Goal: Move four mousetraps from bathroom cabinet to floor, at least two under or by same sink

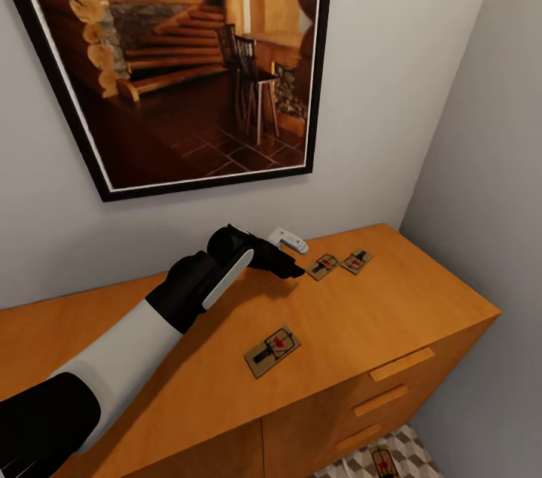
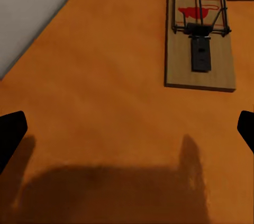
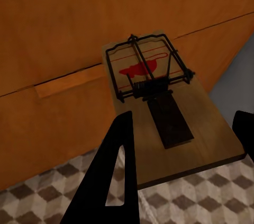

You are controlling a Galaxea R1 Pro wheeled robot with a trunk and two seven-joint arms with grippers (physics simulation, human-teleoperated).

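Three mousetraps lay on the cabinet (image 1: 354, 320) top: one mousetrap (image 1: 272, 350) near the front edge, and a pair, the nearer trap (image 1: 324, 266) and the farther trap (image 1: 357, 261), side by side toward the wall. A fourth mousetrap (image 3: 161, 107) was gripped in the right pincer (image 3: 180, 160), held in front of the cabinet's drawer fronts above the bathroom floor (image 3: 47, 203); it also appeared low in the head view (image 1: 385, 461). The left pincer (image 1: 290, 267) hovered just beside the paired traps, its fingers spread wide and empty, with one trap (image 2: 198, 36) ahead of it. A small white part of the left pincer showed against the wall beneath a framed picture (image 1: 181, 56).
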